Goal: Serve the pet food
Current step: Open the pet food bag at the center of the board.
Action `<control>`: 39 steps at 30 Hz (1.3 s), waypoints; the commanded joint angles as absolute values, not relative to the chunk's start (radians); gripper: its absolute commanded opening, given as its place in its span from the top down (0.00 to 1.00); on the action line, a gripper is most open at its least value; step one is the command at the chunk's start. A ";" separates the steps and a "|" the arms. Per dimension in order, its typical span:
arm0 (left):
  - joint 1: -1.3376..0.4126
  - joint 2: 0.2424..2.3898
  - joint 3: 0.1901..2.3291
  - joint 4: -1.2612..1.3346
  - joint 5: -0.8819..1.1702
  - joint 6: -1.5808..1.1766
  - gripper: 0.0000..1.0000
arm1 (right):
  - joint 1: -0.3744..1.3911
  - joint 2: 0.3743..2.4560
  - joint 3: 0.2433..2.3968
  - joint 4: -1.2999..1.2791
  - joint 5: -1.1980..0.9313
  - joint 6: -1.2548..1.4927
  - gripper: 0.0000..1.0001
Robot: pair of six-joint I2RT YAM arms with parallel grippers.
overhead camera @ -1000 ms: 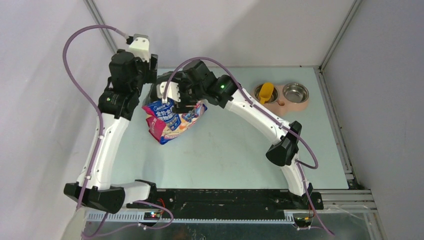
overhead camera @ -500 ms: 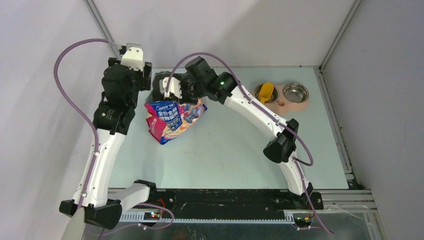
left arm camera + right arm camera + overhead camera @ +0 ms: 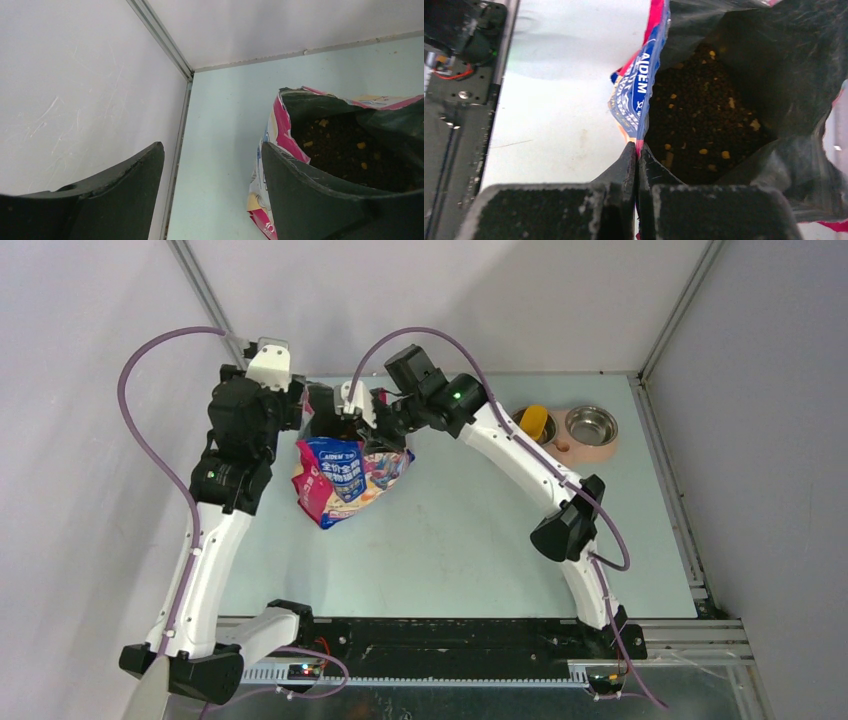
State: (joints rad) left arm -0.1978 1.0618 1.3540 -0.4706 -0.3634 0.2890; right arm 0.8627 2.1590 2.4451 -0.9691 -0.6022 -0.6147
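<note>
**A:** Where's the pet food (image 3: 704, 120) from your fingers?

**B:** Down inside the bag (image 3: 345, 472). In my right wrist view it lies at about 1 o'clock from the fingertips, below the rim. The bag's mouth points to 12 o'clock in the top view.

**A:** Who has the bag?

**B:** My right gripper (image 3: 637, 156) is clamped on the printed rim, fingers pressed together. My left gripper (image 3: 212, 149) is spread wide and holds nothing. The other rim sits at 3 o'clock, behind its right finger, and I can't tell whether they touch.

**A:** And the bowls (image 3: 590, 426)?

**B:** They're at 3 o'clock from the bag, well apart, with the yellow scoop (image 3: 532, 424) in the nearer one. I'd say the left needs that rim between its fingers first.
</note>
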 commanded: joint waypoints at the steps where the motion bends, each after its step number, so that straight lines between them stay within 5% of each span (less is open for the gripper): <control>1: -0.190 1.039 1.356 -0.425 -0.362 0.294 0.21 | 0.861 2.034 2.489 -0.953 -0.860 -0.497 1.00; 4: -0.190 1.039 1.356 -0.431 -0.352 0.292 0.21 | 0.859 2.031 2.468 -0.940 -0.848 -0.478 1.00; 6: -0.190 1.039 1.355 -0.437 -0.339 0.292 0.19 | 0.851 2.031 2.459 -0.935 -0.819 -0.482 0.84; 9: -0.190 1.034 1.358 -0.445 -0.312 0.299 0.12 | 0.832 2.027 2.454 -0.915 -0.806 -0.474 0.40; 11: -0.190 1.036 1.359 -0.450 -0.309 0.306 0.08 | 0.839 2.021 2.453 -0.885 -0.760 -0.463 0.26; 23: -0.094 0.981 1.334 -0.476 -0.274 0.287 0.03 | 0.919 2.162 2.529 -0.749 -0.468 -0.453 0.13; 27: -0.058 0.962 1.323 -0.477 -0.257 0.277 0.03 | 0.931 2.185 2.527 -0.787 -0.510 -0.463 0.15; 32: -0.045 0.959 1.303 -0.474 -0.239 0.272 0.03 | 0.952 2.189 2.489 -0.806 -0.532 -0.468 0.30; 34: -0.046 0.961 1.299 -0.471 -0.236 0.270 0.03 | 0.956 2.186 2.488 -0.809 -0.542 -0.461 0.47; 37: -0.045 0.959 1.296 -0.471 -0.232 0.269 0.03 | 0.953 2.175 2.510 -0.798 -0.562 -0.428 0.88; 39: -0.045 0.958 1.294 -0.472 -0.232 0.270 0.03 | 0.946 2.165 2.531 -0.787 -0.598 -0.387 1.00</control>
